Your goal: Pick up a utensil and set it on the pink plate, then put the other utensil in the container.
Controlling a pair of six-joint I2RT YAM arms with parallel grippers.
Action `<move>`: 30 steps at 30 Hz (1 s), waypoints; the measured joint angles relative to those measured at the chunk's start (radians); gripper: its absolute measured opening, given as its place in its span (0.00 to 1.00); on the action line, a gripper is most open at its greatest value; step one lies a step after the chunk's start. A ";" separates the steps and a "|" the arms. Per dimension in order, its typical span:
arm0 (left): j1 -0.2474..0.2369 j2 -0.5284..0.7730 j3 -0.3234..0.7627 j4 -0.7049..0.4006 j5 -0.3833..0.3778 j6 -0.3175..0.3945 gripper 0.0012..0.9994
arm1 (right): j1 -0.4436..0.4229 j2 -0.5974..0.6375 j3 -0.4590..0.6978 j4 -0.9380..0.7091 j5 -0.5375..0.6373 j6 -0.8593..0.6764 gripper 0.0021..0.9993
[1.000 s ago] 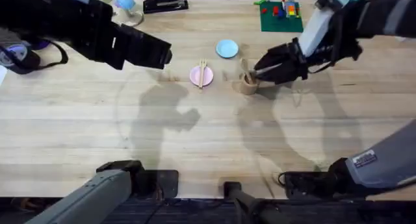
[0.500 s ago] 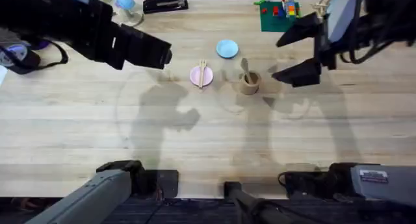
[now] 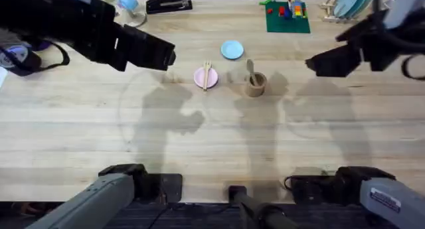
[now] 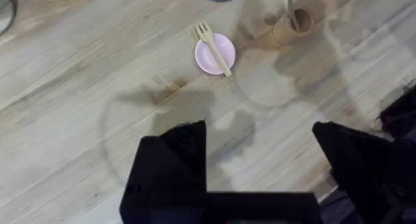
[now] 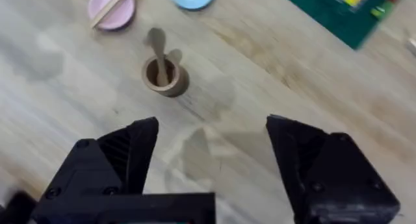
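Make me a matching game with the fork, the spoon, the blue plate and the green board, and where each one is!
Things:
1. fork
2. spoon
3. blue plate
4. green board

Places:
A. standing in the cup
B. bare, behind the pink plate
C. lying across the pink plate
D. at the table's far edge, with small bricks on it

Pairs: 1-C, 2-A, 3-B, 4-D

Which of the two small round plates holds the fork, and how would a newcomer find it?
Look to the middle of the wooden table, left of the brown cup with the spoon standing in it. The pink plate there carries the fork; the light blue plate behind is bare.
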 joint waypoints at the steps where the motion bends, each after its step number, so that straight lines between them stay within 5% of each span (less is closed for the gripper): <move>1: 0.000 0.000 0.000 0.000 0.000 0.000 0.99 | 0.000 -0.021 0.000 -0.008 0.022 0.034 1.00; 11: 0.000 0.000 0.000 0.000 0.000 0.000 0.99 | 0.000 -0.127 0.001 -0.158 0.314 0.315 1.00; 30: 0.000 0.000 0.000 0.000 0.000 0.000 0.99 | 0.000 -0.131 0.001 -0.159 0.373 0.355 1.00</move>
